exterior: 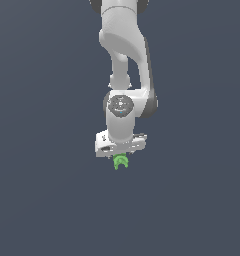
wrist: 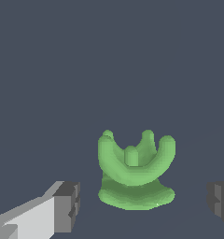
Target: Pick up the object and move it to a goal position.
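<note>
The object (wrist: 135, 170) is a small bright green lumpy piece with curved arms rising around a central bump. In the wrist view it stands between my two fingers, the white-and-grey one (wrist: 62, 210) on one side and the dark one (wrist: 220, 203) on the other. A clear gap separates it from each finger, so my gripper (wrist: 144, 205) is open around it without touching. In the exterior view the object (exterior: 120, 161) peeks out just under the white hand, and my gripper (exterior: 120, 157) points straight down over it.
A plain dark grey-blue surface (exterior: 47, 200) spreads in every direction around the object. The white arm (exterior: 124, 55) rises from the gripper toward the upper edge of the exterior view.
</note>
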